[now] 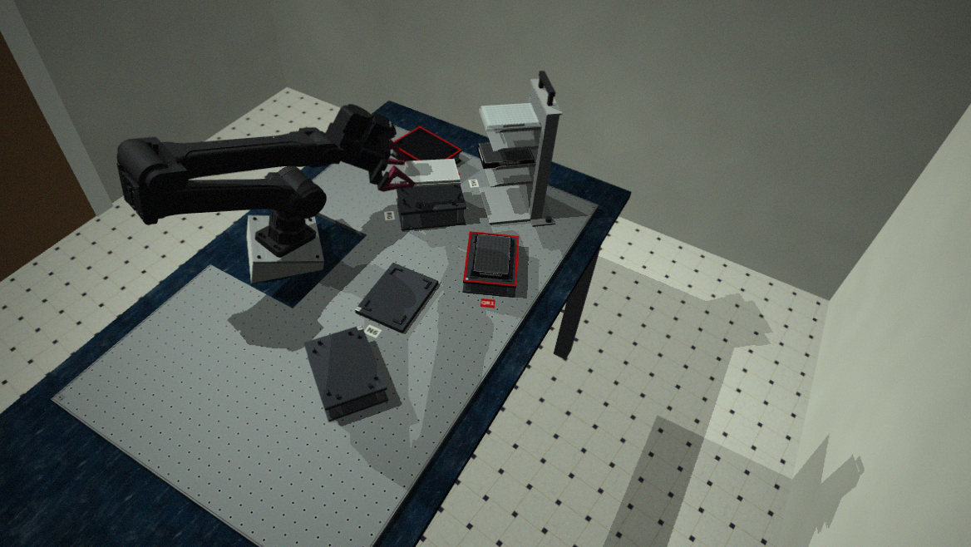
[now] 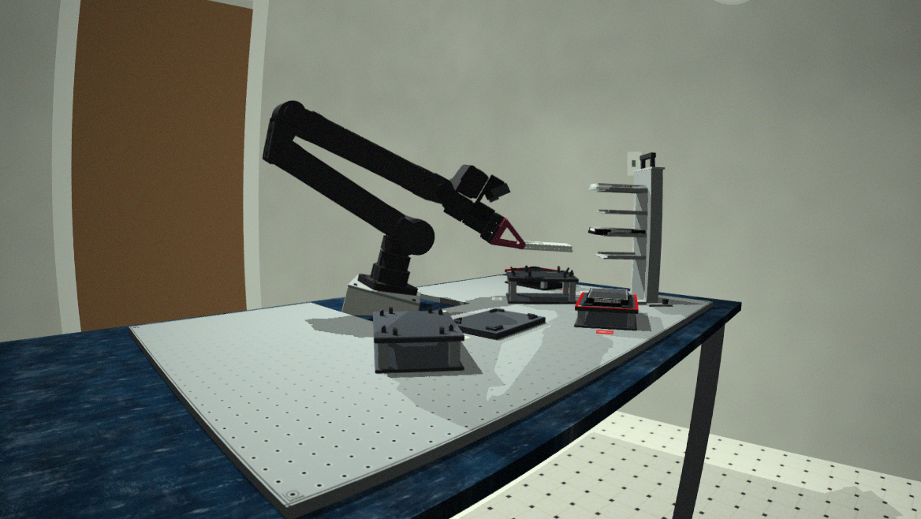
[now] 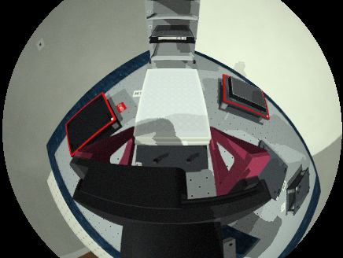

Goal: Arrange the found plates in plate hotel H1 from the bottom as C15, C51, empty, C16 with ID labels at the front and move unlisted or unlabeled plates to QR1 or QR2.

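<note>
My gripper is shut on the short end of a white plate. It holds the plate level in the air above a raised dark nest, with the long axis pointing at the hotel H1. The top slot holds a white plate. The second slot from the bottom holds a black plate. The other two shelves look bare. Some ID labels are readable.
The red-edged nest QR1 carries a black plate. A second red-edged nest lies bare beside the arm. A flat dark nest and the N6 block stand nearer the front.
</note>
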